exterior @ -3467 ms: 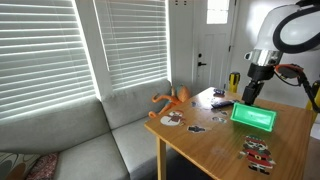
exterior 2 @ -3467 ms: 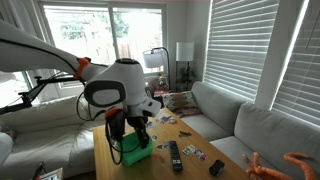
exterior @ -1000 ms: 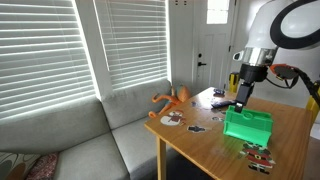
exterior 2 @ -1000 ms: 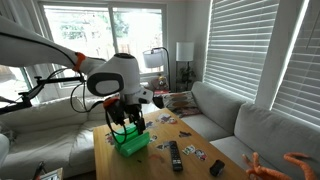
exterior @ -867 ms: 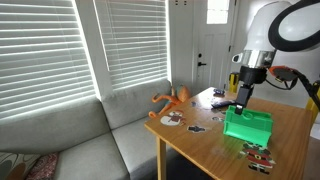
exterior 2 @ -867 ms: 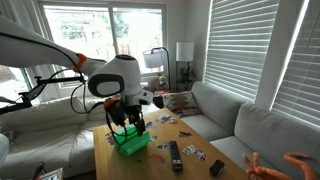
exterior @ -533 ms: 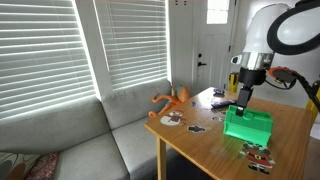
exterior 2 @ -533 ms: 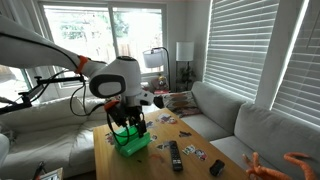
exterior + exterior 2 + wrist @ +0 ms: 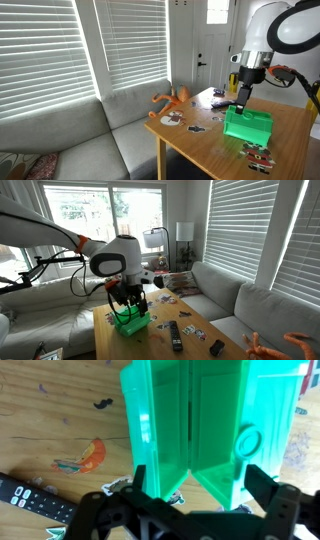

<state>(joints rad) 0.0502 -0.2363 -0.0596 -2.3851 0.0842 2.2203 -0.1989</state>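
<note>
A translucent green plastic box (image 9: 247,125) (image 9: 130,321) stands on the wooden table (image 9: 200,145) in both exterior views. My gripper (image 9: 241,103) (image 9: 128,306) hangs right above it, at its upper edge. In the wrist view the green box (image 9: 200,410) fills the middle of the picture, its inner divider running down between the two black fingers. The gripper (image 9: 200,482) is open wide, one finger (image 9: 140,482) on each side of the box's near end. I cannot tell whether the fingers touch the plastic.
A black remote control (image 9: 175,334) (image 9: 35,495) lies on the table beside the box, with picture cards (image 9: 85,457) and small toys (image 9: 258,152) scattered around. An orange octopus toy (image 9: 175,98) sits at the table edge by the grey sofa (image 9: 90,135).
Compared with the oldest frames, the green box stands taller. Over the last second nothing has visibly moved.
</note>
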